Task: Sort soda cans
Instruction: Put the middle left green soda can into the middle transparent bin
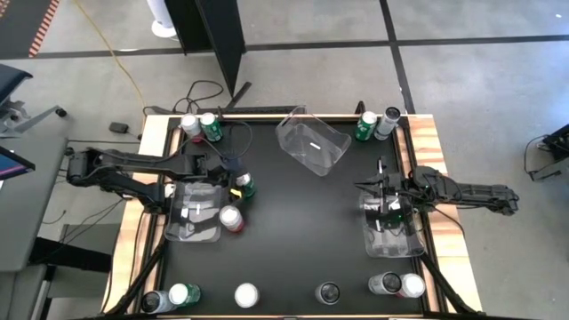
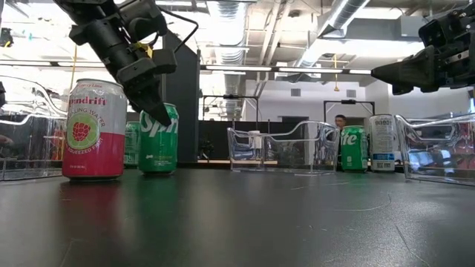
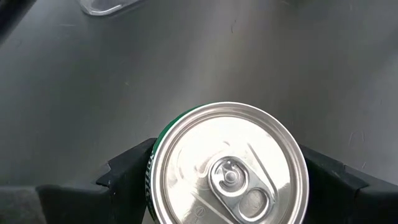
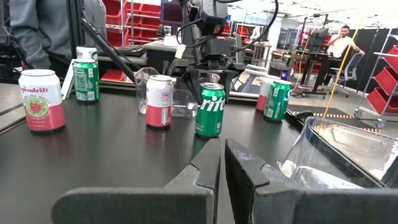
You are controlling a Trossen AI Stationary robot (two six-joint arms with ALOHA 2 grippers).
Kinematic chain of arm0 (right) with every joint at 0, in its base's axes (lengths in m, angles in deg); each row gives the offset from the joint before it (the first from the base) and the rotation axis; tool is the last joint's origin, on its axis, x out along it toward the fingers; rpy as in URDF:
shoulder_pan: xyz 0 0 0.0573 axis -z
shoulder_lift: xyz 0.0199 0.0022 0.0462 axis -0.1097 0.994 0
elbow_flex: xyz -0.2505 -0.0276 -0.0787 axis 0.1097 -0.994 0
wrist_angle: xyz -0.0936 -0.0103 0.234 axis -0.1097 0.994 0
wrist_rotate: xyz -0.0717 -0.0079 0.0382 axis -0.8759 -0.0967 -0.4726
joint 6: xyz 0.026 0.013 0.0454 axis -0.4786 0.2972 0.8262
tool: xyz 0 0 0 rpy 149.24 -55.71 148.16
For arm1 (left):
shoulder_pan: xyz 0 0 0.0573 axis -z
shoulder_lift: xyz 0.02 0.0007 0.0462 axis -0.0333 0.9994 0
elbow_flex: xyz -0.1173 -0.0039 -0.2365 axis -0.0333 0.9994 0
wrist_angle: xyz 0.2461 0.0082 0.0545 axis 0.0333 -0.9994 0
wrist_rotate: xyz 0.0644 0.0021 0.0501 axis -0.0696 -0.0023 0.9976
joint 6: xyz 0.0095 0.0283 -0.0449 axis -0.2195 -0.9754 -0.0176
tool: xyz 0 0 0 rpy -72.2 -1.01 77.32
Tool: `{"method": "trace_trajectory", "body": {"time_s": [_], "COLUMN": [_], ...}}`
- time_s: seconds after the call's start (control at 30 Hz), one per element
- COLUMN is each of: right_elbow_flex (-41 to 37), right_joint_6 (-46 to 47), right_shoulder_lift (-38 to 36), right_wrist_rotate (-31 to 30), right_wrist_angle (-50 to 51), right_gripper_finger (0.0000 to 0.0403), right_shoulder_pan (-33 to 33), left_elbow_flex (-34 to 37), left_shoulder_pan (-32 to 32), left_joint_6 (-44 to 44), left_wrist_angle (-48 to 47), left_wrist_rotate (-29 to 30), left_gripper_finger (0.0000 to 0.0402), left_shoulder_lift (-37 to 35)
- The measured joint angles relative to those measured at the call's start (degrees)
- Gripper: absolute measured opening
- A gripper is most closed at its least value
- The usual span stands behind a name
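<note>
A green soda can (image 3: 230, 168) stands upright on the black table (image 1: 302, 231), left of centre, with my left gripper (image 1: 242, 184) closed around its upper part. The low view shows one finger (image 2: 152, 104) slanting down in front of the same can (image 2: 158, 141). A pink-and-white can (image 1: 231, 218) stands just nearer than it. My right gripper (image 4: 222, 155) waits shut and level at the table's right, above a clear bin (image 1: 396, 236), touching nothing. My left gripper pinches the green can between its two fingers, one on each side of the body just under the silver rim (image 3: 154, 180). The fingers slant down from the table's left side. The can stays upright with its base on the table (image 4: 209, 132).
A clear bin (image 1: 196, 218) lies under my left arm, and another (image 1: 311, 142) sits tilted at far centre. Two cans stand at the far left (image 1: 200, 125) and two at the far right (image 1: 377, 124). Several cans line the near edge (image 1: 246, 295).
</note>
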Motion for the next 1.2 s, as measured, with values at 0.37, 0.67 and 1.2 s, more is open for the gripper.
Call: {"method": "trace_trajectory", "body": {"time_s": [0.37, 0.67, 1.2], "right_elbow_flex": [0.0, 0.0, 0.0], "right_joint_6": [0.0, 0.0, 0.0], "right_shoulder_lift": [0.0, 0.0, 0.0], "right_wrist_rotate": [0.0, 0.0, 0.0], "right_wrist_angle": [0.0, 0.0, 0.0], "right_gripper_finger": [0.0045, 0.0045, 0.0045], "right_shoulder_pan": [0.0, 0.0, 0.0], "left_elbow_flex": [-2.7, -6.2, -19.4], "left_shoulder_pan": [0.0, 0.0, 0.0], "left_joint_6": [-2.3, -3.5, -4.1], "left_wrist_angle": [-0.1, -0.6, -7.0], "left_wrist_rotate": [0.9, 1.0, 5.9], "left_gripper_finger": [0.0303, 0.0303, 0.0303], "left_shoulder_lift": [0.1, 0.0, -0.1]}}
